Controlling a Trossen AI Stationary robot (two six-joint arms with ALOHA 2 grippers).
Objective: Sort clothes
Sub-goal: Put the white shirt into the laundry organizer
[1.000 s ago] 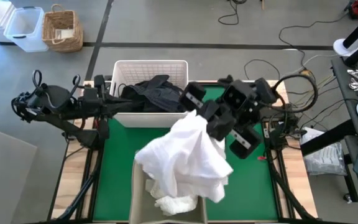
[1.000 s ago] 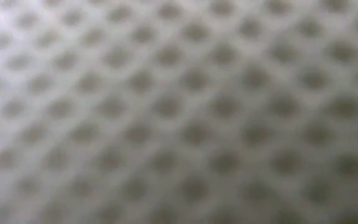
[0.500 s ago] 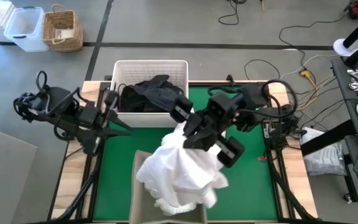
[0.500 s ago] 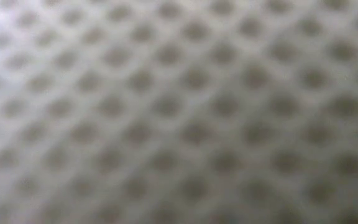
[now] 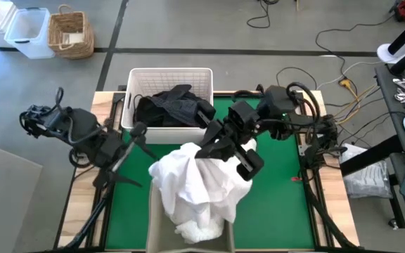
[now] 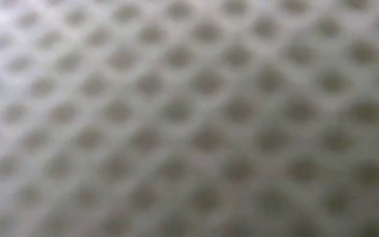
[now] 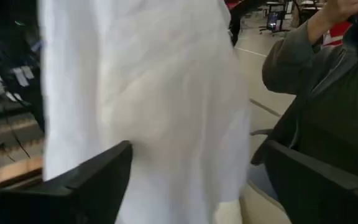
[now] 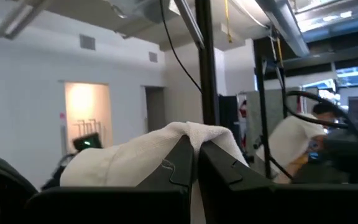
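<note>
Two dark arms reach in from either side over the green table mat (image 5: 280,197) in the high view. The right gripper (image 5: 206,156), reaching in from the right of the frame, is clenched on a bunched white fabric garment (image 5: 199,184); in its wrist view the two fingers (image 8: 182,163) press together with a fold of the cloth (image 8: 166,146) pinched between them. The garment hangs down over a beige bin (image 5: 159,228) at the bottom centre of the frame, above another crumpled white cloth (image 5: 197,230) lying inside it. The left gripper (image 5: 136,138), at centre left, stands released, its fingers (image 7: 82,183) spread apart with the hanging white cloth just beyond them. A white plastic basket (image 5: 136,76) sits at the top edge of the mat, holding a heap of black garments (image 5: 171,107). Bare green mat lies open to the right of the bin and along the left side. A person in a dark jacket (image 7: 328,106) shows in the left wrist view. The low view is filled by a blurred mesh pattern (image 6: 189,118).
</note>
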